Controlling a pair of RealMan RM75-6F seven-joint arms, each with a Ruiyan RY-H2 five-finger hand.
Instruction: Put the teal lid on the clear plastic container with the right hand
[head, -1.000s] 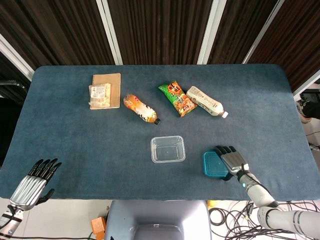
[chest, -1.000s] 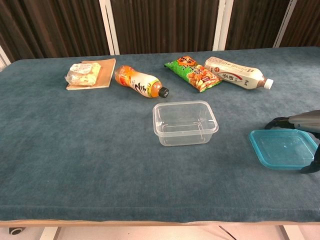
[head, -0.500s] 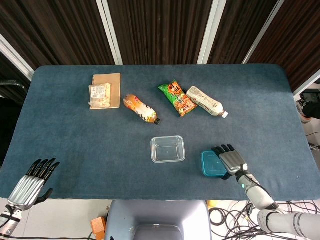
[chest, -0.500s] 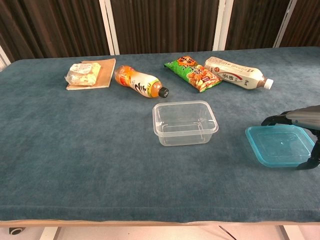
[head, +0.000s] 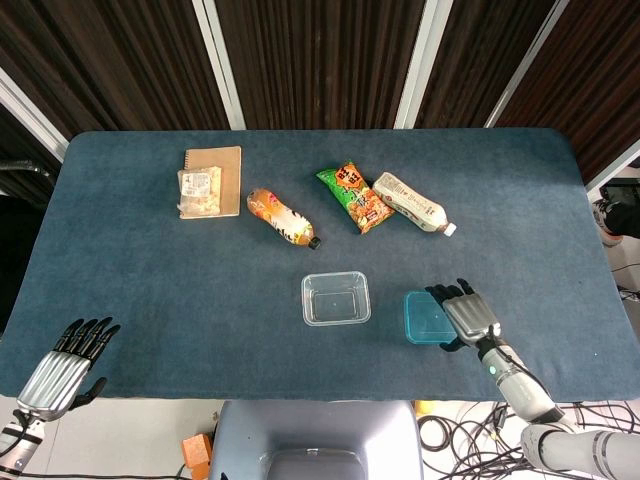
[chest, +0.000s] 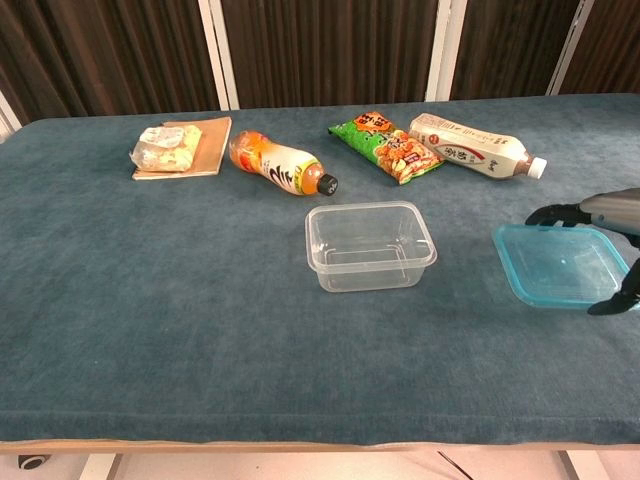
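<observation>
A blue felt-covered tabletop (head: 150, 280) fills the scene, backed by dark slatted wall panels (head: 320, 60) with pale vertical strips. On it lie a tan notebook (head: 222, 180), a white-labelled bottle (head: 410, 201), an orange-labelled bottle (head: 280, 217) and a green snack packet (head: 355, 197); their print is too small to read. The clear plastic container (head: 336, 298) sits uncovered near centre. Just to its right, the right hand (head: 465, 315) grips the teal lid (head: 426, 317) at its edge. The left hand (head: 65, 365) hovers, fingers extended, holding nothing, at the front-left corner.
</observation>
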